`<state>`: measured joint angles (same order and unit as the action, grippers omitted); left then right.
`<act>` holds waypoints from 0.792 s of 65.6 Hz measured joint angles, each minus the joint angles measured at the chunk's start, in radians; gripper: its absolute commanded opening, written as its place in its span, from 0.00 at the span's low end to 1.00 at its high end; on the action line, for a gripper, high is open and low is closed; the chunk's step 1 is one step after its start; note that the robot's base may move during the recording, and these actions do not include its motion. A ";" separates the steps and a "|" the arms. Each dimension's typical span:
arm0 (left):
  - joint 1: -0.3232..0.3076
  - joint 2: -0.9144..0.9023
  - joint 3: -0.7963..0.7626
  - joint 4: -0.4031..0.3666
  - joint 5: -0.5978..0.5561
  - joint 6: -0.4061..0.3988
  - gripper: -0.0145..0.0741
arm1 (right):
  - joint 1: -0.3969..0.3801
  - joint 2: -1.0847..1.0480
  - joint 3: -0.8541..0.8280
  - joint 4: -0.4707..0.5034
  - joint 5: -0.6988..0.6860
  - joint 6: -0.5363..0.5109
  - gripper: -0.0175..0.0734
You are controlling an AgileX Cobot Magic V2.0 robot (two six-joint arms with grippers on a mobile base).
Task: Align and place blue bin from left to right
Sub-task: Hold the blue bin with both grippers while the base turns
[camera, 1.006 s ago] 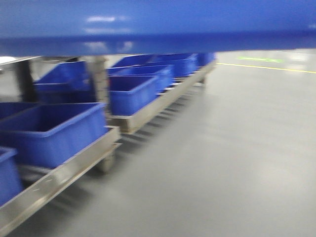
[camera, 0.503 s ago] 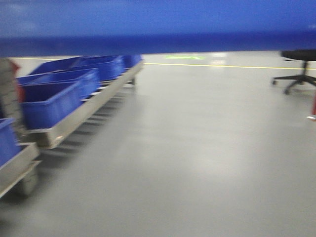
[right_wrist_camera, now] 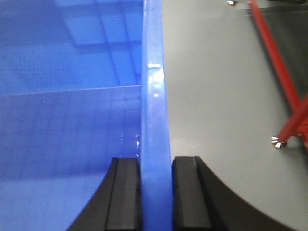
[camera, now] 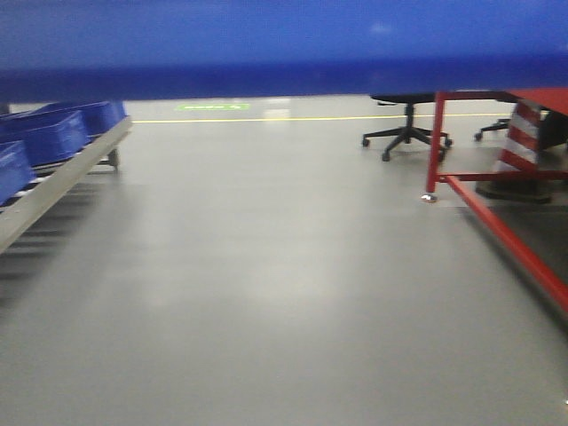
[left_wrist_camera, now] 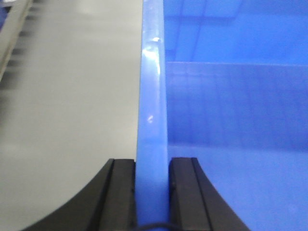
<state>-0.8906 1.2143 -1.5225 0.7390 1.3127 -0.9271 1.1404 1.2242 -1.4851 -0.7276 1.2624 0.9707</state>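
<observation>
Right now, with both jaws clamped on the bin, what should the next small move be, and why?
Probably a slow, small turn to the right, grips shut. The left gripper and right gripper each pinch a wall of the blue bin, which hangs over the floor; the rack lies off to the left, and the red frame stands close on the right, so clearance looks tight.

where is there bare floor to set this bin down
The wide grey floor between the roller rack on the left and the red frame on the right is bare. The rack is crowded with other bins; an office chair stands at the far end. Left pincer and right pincer clamp the blue bin's walls.
</observation>
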 measured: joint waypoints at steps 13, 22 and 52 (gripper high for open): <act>0.000 0.000 0.000 0.000 0.000 0.000 0.04 | 0.000 0.000 0.000 0.000 0.000 0.000 0.11; 0.000 0.000 0.000 0.000 0.000 0.000 0.04 | 0.000 0.000 0.000 0.000 0.000 0.000 0.11; 0.000 0.000 0.000 0.000 0.000 0.000 0.04 | 0.000 0.000 0.000 0.000 0.000 0.000 0.11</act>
<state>-0.8906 1.2143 -1.5225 0.7390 1.3127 -0.9271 1.1404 1.2242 -1.4851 -0.7276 1.2624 0.9707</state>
